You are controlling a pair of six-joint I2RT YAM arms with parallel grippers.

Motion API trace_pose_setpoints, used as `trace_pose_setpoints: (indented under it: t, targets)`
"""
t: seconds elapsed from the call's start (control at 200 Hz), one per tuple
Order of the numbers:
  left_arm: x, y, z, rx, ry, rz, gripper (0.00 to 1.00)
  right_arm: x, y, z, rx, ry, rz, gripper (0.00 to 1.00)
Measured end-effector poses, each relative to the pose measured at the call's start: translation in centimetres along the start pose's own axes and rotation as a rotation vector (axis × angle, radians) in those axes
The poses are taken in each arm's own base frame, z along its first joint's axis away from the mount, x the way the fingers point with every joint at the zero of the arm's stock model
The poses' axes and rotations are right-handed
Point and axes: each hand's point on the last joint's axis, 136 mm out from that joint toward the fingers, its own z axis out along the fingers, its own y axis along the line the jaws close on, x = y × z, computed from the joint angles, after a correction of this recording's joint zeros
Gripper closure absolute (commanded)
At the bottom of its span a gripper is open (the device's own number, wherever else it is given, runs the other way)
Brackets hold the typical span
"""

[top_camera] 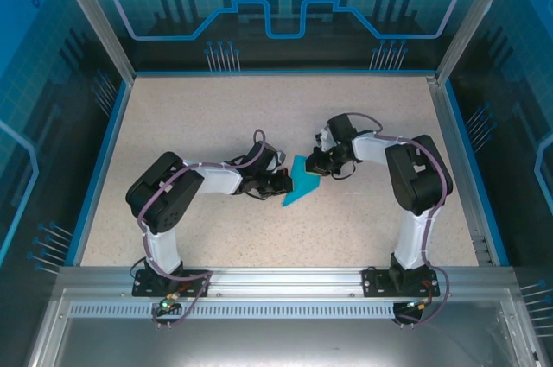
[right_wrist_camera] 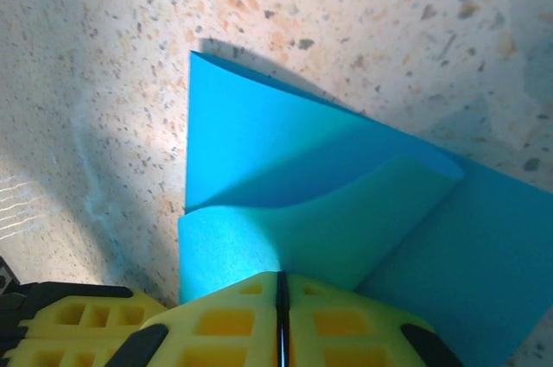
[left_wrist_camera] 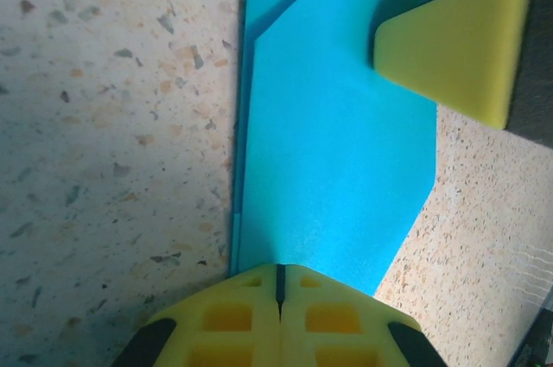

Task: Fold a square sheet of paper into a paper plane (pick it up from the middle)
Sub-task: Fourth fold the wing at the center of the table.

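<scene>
Speckled beige laminate forms the table (top_camera: 216, 117), the largest surface, bordered by a blue rim and an aluminium frame (top_camera: 91, 13). On it, the left arm (top_camera: 173, 194) and the right arm (top_camera: 415, 173) bend inward so that both wrists meet near the table's centre. Between the two end effectors lies the square sheet of paper (top_camera: 302, 181) — cyan-blue, matte, partly folded into a narrow form. One pointed end reaches past the left gripper (top_camera: 278, 184) toward the near edge, and the opposite end lies at the right gripper (top_camera: 318, 164). In the left wrist view, the sheet (left_wrist_camera: 337, 168) extends straight ahead of the left gripper (left_wrist_camera: 279, 272) and its upper layer curls up off the lower one. A lower layer shows as a thin strip along its left side, and a diagonal fold edge runs across the far end. The left gripper's yellow fingers are pressed together, and their tips sit on the near end of the sheet. Ahead and to the right of them, one yellow finger (left_wrist_camera: 458, 47) of the right gripper rests with its tip on the paper. In the right wrist view, the sheet (right_wrist_camera: 259, 168) spreads ahead and to the right of the right gripper (right_wrist_camera: 279, 279), with a sharp corner ahead-left. A paler flap (right_wrist_camera: 320, 229) curls back from the sheet to the fingertips. These fingers are also pressed together — whether they pinch the flap or only bear down on it cannot be told.
</scene>
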Motion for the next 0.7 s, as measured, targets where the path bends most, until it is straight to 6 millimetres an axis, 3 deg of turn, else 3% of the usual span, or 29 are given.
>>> trace_pose_setpoints:
  t: [0.14,0.305,0.7]
  targets:
    - [0.0,0.0,0.0,0.0,0.0,0.0,0.98,-0.3,2.0,-0.9,-0.032,-0.04,-0.054,0.9]
    - [0.0,0.0,0.0,-0.001,0.001,0.0,0.98,1.1,3.9,0.4,-0.06,-0.016,-0.099,0.9]
    - [0.1,0.1,-0.1,-0.015,0.013,-0.009,1.0,3.7,2.5,2.4,-0.05,0.064,-0.069,0.95]
